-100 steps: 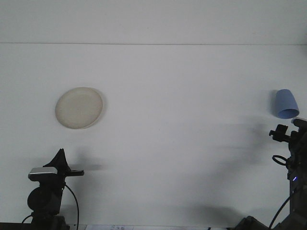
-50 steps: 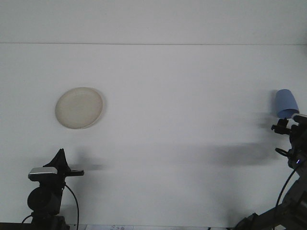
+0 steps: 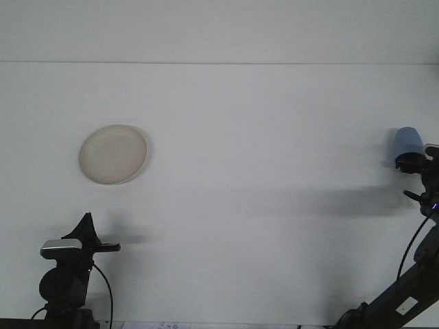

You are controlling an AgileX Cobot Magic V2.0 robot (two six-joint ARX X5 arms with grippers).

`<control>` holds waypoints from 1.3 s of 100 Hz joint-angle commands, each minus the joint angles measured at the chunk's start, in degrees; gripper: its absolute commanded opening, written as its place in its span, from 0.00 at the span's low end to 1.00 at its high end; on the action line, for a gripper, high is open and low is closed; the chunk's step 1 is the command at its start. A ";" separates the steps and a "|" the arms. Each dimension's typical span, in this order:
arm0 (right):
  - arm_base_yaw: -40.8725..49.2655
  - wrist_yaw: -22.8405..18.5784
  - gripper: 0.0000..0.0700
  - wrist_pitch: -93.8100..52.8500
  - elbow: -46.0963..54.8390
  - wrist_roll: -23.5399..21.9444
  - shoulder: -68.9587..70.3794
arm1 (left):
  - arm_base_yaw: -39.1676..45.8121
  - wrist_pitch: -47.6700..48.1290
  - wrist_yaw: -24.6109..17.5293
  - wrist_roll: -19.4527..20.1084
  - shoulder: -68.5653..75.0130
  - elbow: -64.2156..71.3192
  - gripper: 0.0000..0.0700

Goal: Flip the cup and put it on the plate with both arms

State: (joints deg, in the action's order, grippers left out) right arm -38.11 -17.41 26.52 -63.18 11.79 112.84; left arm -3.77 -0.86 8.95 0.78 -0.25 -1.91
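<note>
Early stage. Cup (image 3: 405,142) far right of plate (image 3: 113,153), on the surface, right tool (image 3: 416,163) at its base; grasp can't be told. Left tool (image 3: 88,229) idle below plate, state unclear. Flip, transfer, placing remain.

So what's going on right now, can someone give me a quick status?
Right gripper at the blue cup, far right, grip unclear. Left gripper parked low, idle. Plate empty, far left. Nothing between cup and plate.
</note>
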 commanded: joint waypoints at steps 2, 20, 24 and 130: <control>-0.52 -1.64 0.51 1.20 -2.38 1.03 2.89 | 0.07 -0.76 0.24 0.70 0.07 1.11 0.02; -0.48 -4.33 0.19 4.02 -3.67 1.38 4.66 | 0.07 -0.79 0.24 0.70 0.07 1.11 0.02; -0.48 -4.70 0.09 4.39 -3.67 1.38 4.66 | 0.07 -0.79 0.24 0.70 0.09 1.11 0.02; 32.33 -3.21 0.00 -59.63 -6.36 -21.00 -49.57 | 0.07 -0.79 0.24 0.70 0.07 1.11 0.02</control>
State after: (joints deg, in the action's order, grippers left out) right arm -11.42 -20.78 -27.66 -67.46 -10.17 63.29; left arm -3.77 -0.86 8.95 0.78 -0.25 -1.91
